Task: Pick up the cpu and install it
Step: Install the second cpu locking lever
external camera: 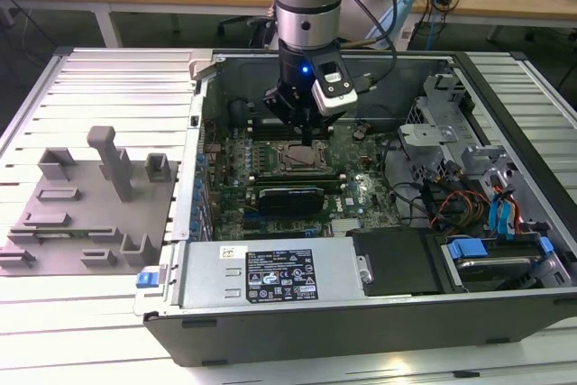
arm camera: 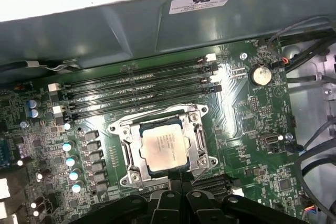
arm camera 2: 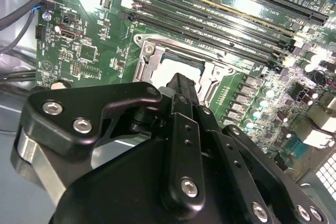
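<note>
I'm hovering the gripper [external camera: 306, 137] inside the open computer case [external camera: 505, 331], with case walls on every side and memory slots [arm camera: 139, 90] running just beside the socket frame [arm camera: 164, 146], so room is tight. The motherboard [external camera: 361, 191] is looking green and densely studded; the frame is dull metal. The cpu [arm camera: 164, 148], a pale silvery square, is sitting flat within that frame. My fingers [arm camera 2: 184, 90] are pressed together (holding nothing) just above the socket's edge.

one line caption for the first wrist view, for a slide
The cpu sits in the motherboard's socket frame, with the gripper just above its edge.
</note>
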Available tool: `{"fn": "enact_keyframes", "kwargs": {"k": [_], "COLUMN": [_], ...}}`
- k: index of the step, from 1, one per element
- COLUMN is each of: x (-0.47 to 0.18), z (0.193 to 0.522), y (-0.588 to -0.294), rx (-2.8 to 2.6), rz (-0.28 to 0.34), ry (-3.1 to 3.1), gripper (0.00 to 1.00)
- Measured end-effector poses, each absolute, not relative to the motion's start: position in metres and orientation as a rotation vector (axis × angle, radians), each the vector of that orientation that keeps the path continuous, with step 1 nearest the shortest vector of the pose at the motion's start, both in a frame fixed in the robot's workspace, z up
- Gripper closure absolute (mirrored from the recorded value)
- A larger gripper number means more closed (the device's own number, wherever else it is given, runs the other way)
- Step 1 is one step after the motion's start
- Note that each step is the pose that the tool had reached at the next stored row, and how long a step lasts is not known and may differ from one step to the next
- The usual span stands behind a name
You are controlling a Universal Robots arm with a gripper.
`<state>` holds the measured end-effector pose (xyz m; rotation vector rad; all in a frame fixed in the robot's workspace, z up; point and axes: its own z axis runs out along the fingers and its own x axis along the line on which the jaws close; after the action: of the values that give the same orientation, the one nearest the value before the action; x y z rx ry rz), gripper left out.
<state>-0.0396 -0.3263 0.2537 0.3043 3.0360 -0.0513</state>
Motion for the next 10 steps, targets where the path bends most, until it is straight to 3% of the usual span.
{"fn": "enact_keyframes", "kwargs": {"k": [10], "x": [-0.0396], "z": [0.2607], "y": [-0.3263], "rx": [0.304], "rz": [-0.051], "ry": [3.036], "gripper": [0.89]}}
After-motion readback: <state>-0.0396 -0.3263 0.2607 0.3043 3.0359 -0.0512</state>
